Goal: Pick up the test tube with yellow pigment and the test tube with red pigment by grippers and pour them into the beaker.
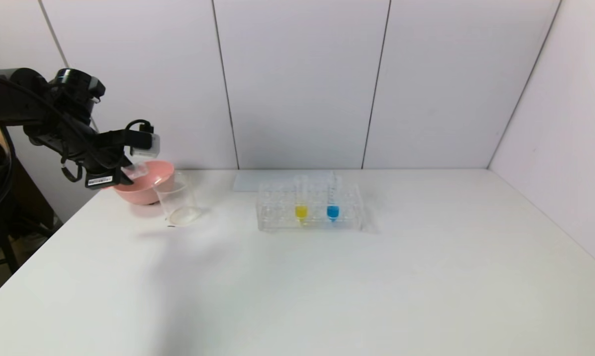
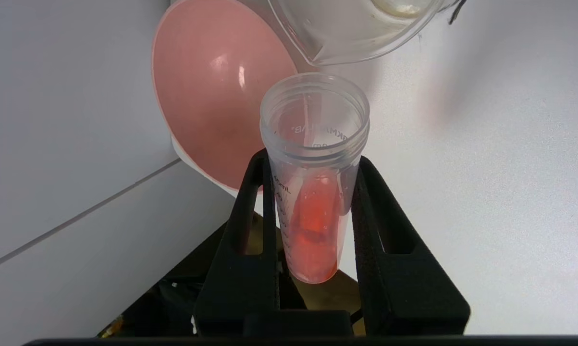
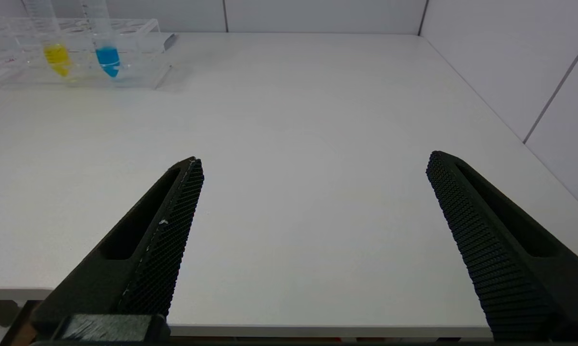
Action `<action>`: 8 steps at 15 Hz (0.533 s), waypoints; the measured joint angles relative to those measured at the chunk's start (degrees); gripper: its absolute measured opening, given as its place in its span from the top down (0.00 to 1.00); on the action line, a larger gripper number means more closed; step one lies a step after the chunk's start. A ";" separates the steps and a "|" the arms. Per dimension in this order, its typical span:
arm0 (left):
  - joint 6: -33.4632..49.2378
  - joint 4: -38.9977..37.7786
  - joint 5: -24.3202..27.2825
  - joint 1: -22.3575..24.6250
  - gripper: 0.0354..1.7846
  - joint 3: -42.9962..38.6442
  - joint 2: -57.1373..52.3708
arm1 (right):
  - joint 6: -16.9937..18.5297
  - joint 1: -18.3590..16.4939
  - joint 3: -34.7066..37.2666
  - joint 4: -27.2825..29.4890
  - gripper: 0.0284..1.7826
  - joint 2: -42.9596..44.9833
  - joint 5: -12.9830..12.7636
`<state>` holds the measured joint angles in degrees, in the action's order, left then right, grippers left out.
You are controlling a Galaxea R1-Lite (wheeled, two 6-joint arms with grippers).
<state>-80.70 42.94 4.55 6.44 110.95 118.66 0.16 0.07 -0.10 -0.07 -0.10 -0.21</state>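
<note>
1. Head view: white counter (image 1: pixel 297 296) fills the foreground; on it a clear plastic tube rack (image 1: pixel 309 207) holds the test tube with yellow pigment (image 1: pixel 301 205) and, just beside it, a test tube with blue liquid (image 1: pixel 332 205), both upright.
2. At far left, the black left gripper (image 1: pixel 131 170) hangs at the pink round bowl (image 1: pixel 141 180), next to the clear tapered beaker (image 1: pixel 177 200).
3. Left wrist view: black fingers (image 2: pixel 250 230) are clamped on the test tube with red pigment (image 2: pixel 313 192), tilted with its open mouth toward the bowl and the beaker's lip.
4. Right wrist view: the right gripper (image 3: pixel 313 166) hovers by the near counter edge, fingers wide apart, well away from the rack.
</note>
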 joint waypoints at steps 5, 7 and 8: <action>-1.22 1.35 -2.44 -1.26 0.75 1.93 0.96 | 0.00 0.00 0.00 0.00 0.05 0.00 0.02; -1.82 1.33 -3.71 -1.69 0.75 2.12 1.23 | 0.02 -0.02 0.00 0.00 0.05 0.00 0.00; -2.23 1.24 -4.90 -1.93 0.75 2.19 1.29 | 0.02 0.00 0.00 0.00 0.05 0.00 0.00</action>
<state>-82.93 44.18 -0.35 4.51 113.14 119.96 0.18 0.07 -0.10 -0.07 -0.10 -0.21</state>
